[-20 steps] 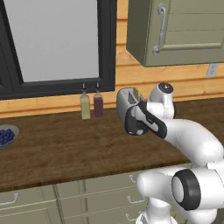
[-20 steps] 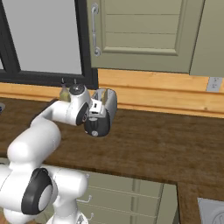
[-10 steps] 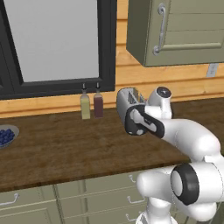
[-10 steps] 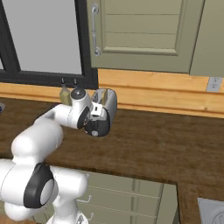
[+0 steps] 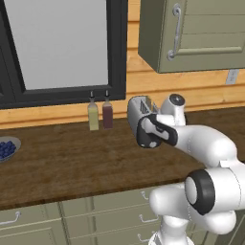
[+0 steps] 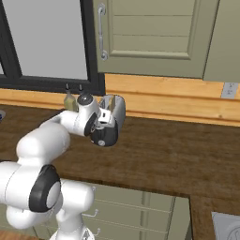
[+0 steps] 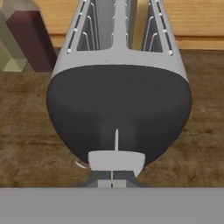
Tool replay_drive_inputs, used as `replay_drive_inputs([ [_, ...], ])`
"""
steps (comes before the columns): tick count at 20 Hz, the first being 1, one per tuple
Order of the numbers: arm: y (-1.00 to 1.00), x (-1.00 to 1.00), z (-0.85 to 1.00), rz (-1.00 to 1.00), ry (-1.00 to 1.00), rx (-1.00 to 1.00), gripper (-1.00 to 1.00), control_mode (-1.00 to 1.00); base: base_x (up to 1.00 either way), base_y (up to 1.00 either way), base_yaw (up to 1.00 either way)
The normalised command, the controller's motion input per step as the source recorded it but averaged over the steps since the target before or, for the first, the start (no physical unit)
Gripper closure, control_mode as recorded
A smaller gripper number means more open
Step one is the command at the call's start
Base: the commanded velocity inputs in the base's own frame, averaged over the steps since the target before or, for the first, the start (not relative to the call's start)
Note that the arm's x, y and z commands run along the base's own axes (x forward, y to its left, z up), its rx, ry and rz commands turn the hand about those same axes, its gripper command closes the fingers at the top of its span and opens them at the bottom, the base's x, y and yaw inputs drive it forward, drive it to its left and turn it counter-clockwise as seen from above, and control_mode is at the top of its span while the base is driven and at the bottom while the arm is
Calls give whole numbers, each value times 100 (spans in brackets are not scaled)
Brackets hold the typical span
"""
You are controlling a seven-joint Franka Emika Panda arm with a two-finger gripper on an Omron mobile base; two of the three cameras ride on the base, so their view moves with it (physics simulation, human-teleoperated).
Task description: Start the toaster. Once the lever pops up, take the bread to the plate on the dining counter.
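Hand view: the lever (image 7: 116,160) sits low on the black end panel of the toaster (image 7: 118,74), at 12 o'clock from the closed, empty gripper (image 7: 112,183), which touches it. The toaster's long axis runs away toward 12 o'clock. Bread (image 7: 139,26) stands in the right slot, on the bench (image 7: 26,144).

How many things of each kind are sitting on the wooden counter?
Toasters: 1, the toaster
Bottles: 2, the yellow-green bottle and the dark red bottle
Bowls of blue berries: 1, the bowl at the left edge
Total: 4
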Motion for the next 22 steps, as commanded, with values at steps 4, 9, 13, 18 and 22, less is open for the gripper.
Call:
replay_drive_inputs([
  [4, 0, 23, -1, 0, 0, 0, 100, -100, 0, 0, 0],
  [9, 0, 0, -26, 0, 0, 0, 100, -100, 0, 0, 0],
  [13, 0, 0, -32, 0, 0, 0, 100, -100, 0, 0, 0],
  [18, 0, 0, -32, 0, 0, 0, 100, -100, 0, 0, 0],
  [22, 0, 0, -48, 0, 0, 0, 100, -100, 0, 0, 0],
])
